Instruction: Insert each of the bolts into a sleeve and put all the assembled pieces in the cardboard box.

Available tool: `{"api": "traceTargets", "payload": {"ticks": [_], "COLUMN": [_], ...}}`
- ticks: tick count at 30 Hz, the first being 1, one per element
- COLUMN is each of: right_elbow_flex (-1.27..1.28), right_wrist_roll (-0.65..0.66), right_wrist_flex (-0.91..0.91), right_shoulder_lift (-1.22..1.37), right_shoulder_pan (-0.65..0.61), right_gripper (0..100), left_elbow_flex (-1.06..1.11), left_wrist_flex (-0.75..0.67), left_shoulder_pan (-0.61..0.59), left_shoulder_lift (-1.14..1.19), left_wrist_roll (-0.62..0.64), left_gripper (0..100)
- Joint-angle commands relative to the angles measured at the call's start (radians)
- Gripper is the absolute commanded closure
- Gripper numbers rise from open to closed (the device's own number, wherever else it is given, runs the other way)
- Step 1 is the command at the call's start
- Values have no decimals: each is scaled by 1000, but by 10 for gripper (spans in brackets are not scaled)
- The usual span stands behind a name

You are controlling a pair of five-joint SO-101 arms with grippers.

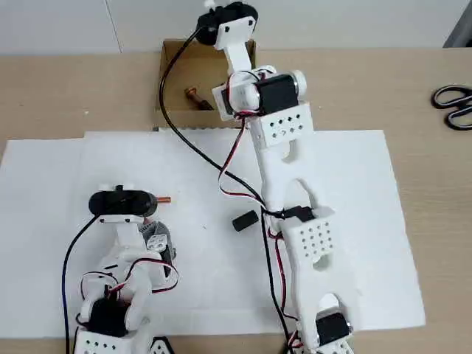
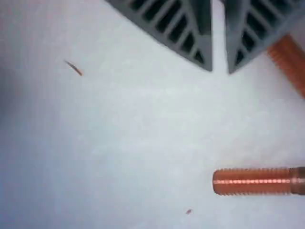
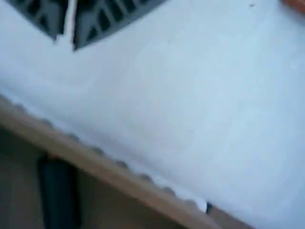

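Note:
A copper bolt point(image 2: 255, 181) lies flat on the white paper, a little away from my left gripper point(image 2: 220, 69), whose grey fingers are shut with nothing between them. Part of another copper piece point(image 2: 289, 62) lies beside those fingers. From above, a bolt tip point(image 1: 164, 199) pokes out from under the left arm point(image 1: 122, 221). A black sleeve point(image 1: 245, 220) lies on the paper beside the right arm point(image 1: 273, 110), which stretches toward the cardboard box point(image 1: 171, 55). A copper piece point(image 1: 198, 97) rests inside the box. My right gripper point(image 3: 66, 42) is shut and empty above the paper's far edge.
White paper point(image 1: 354, 221) covers the middle of the wooden table. Scissors point(image 1: 453, 105) lie at the far right. A black cable point(image 1: 177, 125) trails from the right arm across the box and the paper. A dark object point(image 3: 57, 198) shows past the paper's edge.

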Motion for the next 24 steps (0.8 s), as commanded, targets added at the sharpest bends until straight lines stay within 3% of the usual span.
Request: {"api": "traceTargets", "payload": {"ticks": [1, 7, 15, 24], "right_elbow_flex": [199, 615, 945, 1258], "right_wrist_roll": [-95, -242, -354, -457], "right_wrist_flex": [18, 12, 10, 5], "right_shoulder_lift": [-222, -518, -751, -874], "right_shoulder_pan": [-16, -24, -2, 179], "right_gripper": [994, 991, 991, 994], "left_elbow_flex": [-5, -5, -5, -4], "left_wrist_flex": [-25, -25, -25, -25], "left_shoulder_pan": [-6, -6, -6, -6], "left_shoulder_lift": [-9, -9, -9, -9], "left_wrist_roll": [0, -2, -2, -2], "left_gripper": [994, 994, 994, 994]}}
